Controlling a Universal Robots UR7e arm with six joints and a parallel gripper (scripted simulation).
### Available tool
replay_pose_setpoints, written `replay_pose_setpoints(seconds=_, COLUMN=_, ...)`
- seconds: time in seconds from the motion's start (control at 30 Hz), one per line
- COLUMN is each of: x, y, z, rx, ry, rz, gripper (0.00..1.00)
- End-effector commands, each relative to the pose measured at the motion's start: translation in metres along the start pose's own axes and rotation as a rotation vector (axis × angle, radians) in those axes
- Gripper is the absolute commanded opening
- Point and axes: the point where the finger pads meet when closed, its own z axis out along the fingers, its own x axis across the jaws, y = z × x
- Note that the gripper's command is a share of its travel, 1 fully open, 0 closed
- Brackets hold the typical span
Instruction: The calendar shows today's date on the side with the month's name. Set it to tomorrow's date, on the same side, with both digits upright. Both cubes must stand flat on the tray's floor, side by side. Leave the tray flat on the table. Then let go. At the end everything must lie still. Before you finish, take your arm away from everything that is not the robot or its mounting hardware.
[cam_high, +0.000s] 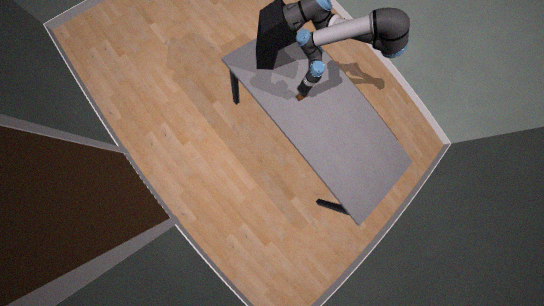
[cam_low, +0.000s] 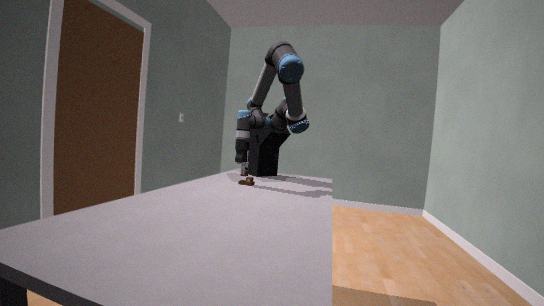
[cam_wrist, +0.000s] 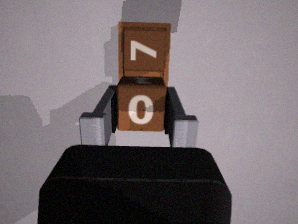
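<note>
My gripper is shut on the brown cube with a white 0, one finger on each side. The 0 faces the wrist camera and reads upright in that view. The cube is held above the near part of the brown tray, which it partly hides. The other cube, with a white 7, sits in the tray's far part; the 7 is turned about a quarter in the wrist view. The tray rests on the table. The months' names and the cubes' other faces are not visible.
The grey table extends far beyond the tray. The black robot pedestal stands at the table's end close to the gripper. Arm shadows fall around the tray.
</note>
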Motion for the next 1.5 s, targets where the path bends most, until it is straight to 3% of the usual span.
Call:
replay_pose_setpoints(seconds=0.0, x=0.000, y=0.000, z=0.001, rx=-0.001, ry=0.001, rz=0.000, gripper=0.60)
replay_pose_setpoints(seconds=1.47, x=0.000, y=0.000, z=0.025, rx=-0.001, ry=0.001, rz=0.000, gripper=0.60)
